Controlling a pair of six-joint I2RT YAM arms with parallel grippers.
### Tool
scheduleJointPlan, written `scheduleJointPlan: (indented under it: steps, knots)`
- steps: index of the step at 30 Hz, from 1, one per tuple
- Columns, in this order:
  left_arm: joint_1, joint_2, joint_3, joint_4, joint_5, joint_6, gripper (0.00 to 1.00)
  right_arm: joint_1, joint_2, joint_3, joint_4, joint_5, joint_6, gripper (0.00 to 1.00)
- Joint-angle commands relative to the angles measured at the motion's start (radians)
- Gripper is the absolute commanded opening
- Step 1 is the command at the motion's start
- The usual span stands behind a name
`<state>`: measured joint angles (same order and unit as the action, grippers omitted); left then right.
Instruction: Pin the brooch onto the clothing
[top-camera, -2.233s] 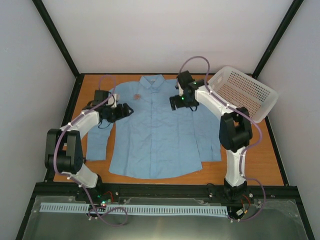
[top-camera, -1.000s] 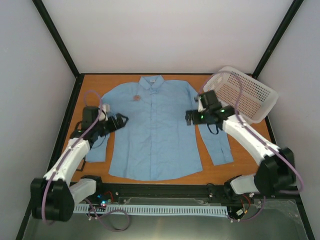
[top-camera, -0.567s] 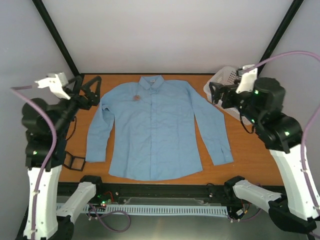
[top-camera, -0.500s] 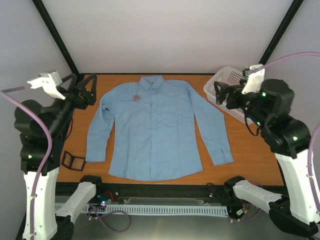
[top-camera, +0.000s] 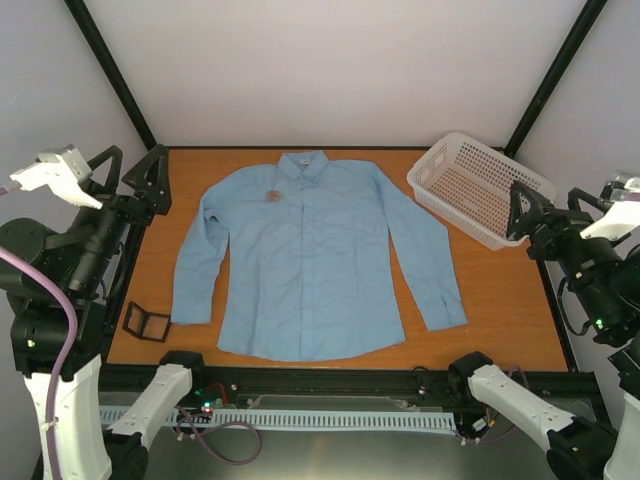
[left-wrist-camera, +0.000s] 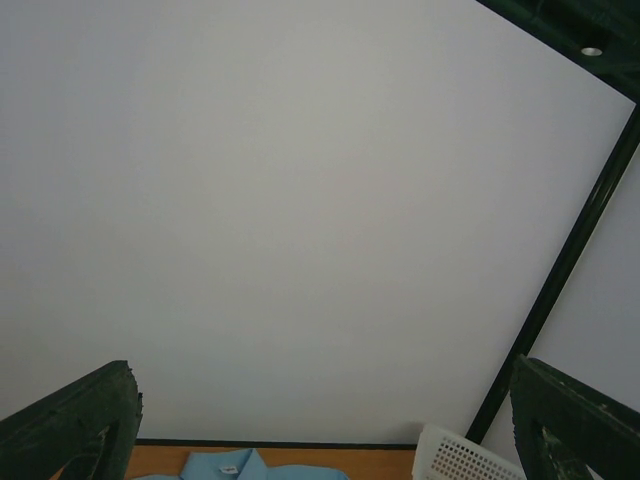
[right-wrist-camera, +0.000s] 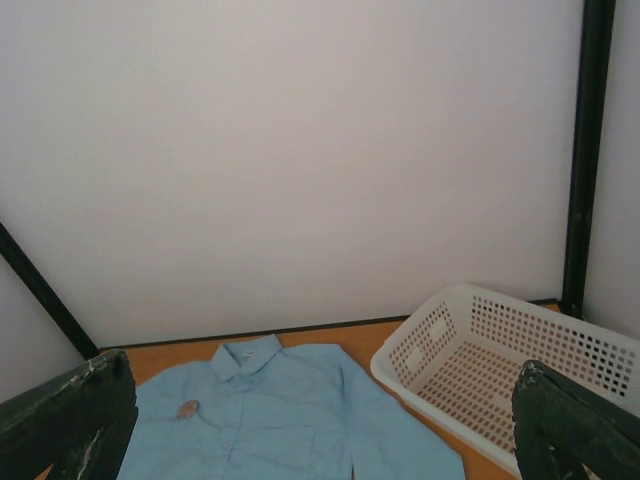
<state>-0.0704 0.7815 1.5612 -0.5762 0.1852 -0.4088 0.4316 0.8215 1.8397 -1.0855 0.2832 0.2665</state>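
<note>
The clothing (top-camera: 310, 262), a light blue shirt, lies flat and face up in the middle of the table, sleeves spread. The brooch (top-camera: 272, 196) is a small brownish spot on its chest, left of the button row below the collar; it also shows in the right wrist view as the brooch (right-wrist-camera: 187, 408) on the clothing (right-wrist-camera: 290, 425). My left gripper (top-camera: 132, 172) is raised high off the table's left edge, open and holding nothing. My right gripper (top-camera: 548, 214) is raised at the right edge, open and holding nothing. The left wrist view catches only the collar (left-wrist-camera: 225, 467).
A white perforated basket (top-camera: 480, 188) stands at the back right, its rim close to the shirt's right shoulder, and shows in both wrist views (right-wrist-camera: 500, 350) (left-wrist-camera: 455, 462). A small black square tray (top-camera: 147, 322) lies at the front left by the left cuff. Black frame posts rise at the back corners.
Both arms have lifted off the shirt and swung up and outward to the table's sides. The shirt now lies spread with both sleeves out; the brooch stays on its chest.
</note>
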Motion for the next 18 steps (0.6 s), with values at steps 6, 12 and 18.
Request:
scheduleJointPlan:
  steps: [6, 12, 18]
  knots:
    - [0.001, -0.011, 0.012, -0.074, -0.009, -0.044, 1.00, -0.004, 0.050, 0.041, -0.124, 0.017, 0.076, 1.00]
    - [0.002, -0.037, 0.015, -0.095, -0.022, -0.034, 1.00, -0.004, 0.070, 0.058, -0.110, -0.014, 0.082, 1.00]
    - [0.001, -0.046, 0.036, -0.125, -0.034, -0.033, 1.00, -0.004, 0.082, 0.075, -0.109, -0.041, 0.090, 1.00]
